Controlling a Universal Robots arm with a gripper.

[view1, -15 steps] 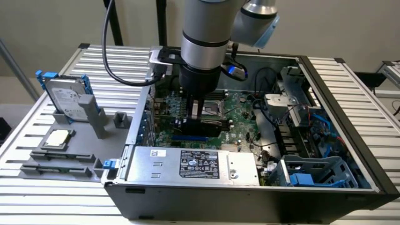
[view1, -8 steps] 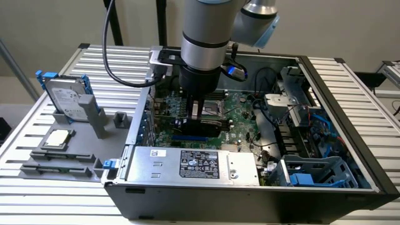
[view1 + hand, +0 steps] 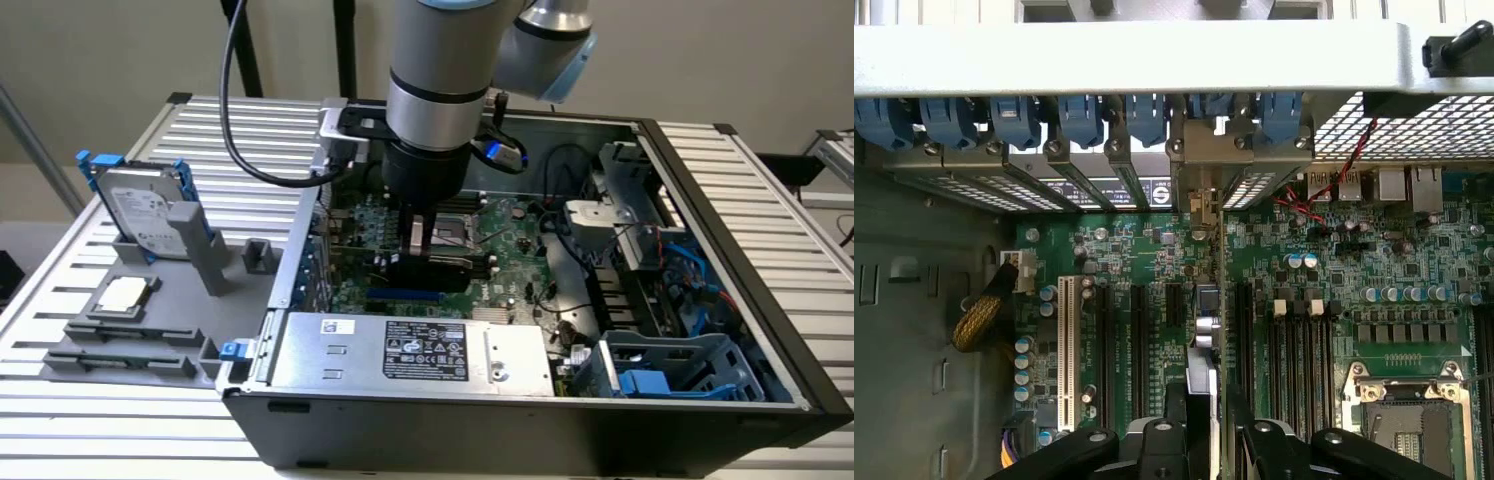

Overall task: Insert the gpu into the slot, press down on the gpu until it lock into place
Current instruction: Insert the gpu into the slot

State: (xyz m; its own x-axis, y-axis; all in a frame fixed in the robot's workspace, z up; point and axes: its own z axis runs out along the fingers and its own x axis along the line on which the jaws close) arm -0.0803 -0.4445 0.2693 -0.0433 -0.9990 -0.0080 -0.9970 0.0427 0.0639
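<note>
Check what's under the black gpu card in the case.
Below the flat black gpu card, a stretch of long bright-blue plastic slot shows on the green motherboard. The card, held in the gripper, hides the slot's remainder and any contact.

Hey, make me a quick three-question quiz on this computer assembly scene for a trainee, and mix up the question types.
1. True or false: the gripper holds the gpu over the motherboard, inside the open computer case.
2. What colour is the slot that shows just below the gpu in the exterior view? A) blue B) white C) red
3. Fill in: the hard drive stands outside the computer case, on the exterior view's ____.
Key: 1 true; 2 A; 3 left.
</note>
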